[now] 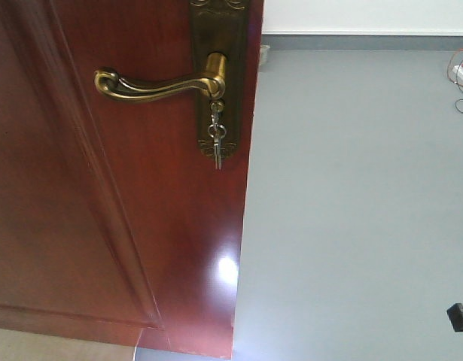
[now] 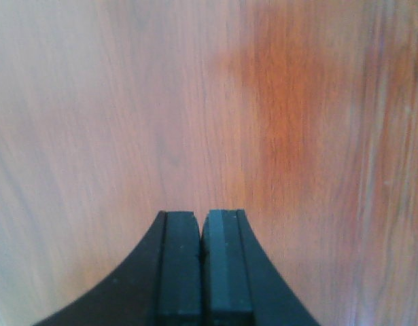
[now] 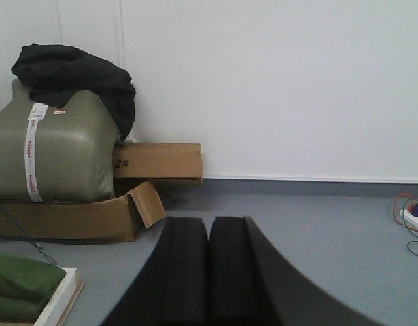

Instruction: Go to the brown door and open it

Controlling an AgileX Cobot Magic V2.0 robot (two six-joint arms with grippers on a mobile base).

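The brown door (image 1: 103,226) fills the left half of the front view, swung open with its edge near the middle. Its curved brass lever handle (image 1: 159,83) sits on a bronze plate (image 1: 220,45), and keys (image 1: 217,139) hang below the lock. In the left wrist view my left gripper (image 2: 202,224) is shut with nothing between its pads, pointing straight at the door's wood surface (image 2: 209,102) from very close. My right gripper (image 3: 209,227) is shut and empty, facing the grey floor and white wall of the room.
Past the door lies grey floor (image 1: 351,210) and a white wall (image 3: 276,88). At the left stand a green bundle (image 3: 52,149) under a black cloth (image 3: 73,71), cardboard boxes (image 3: 158,163) and a white-edged tray (image 3: 56,295). A power strip with cables (image 3: 412,217) lies at the right.
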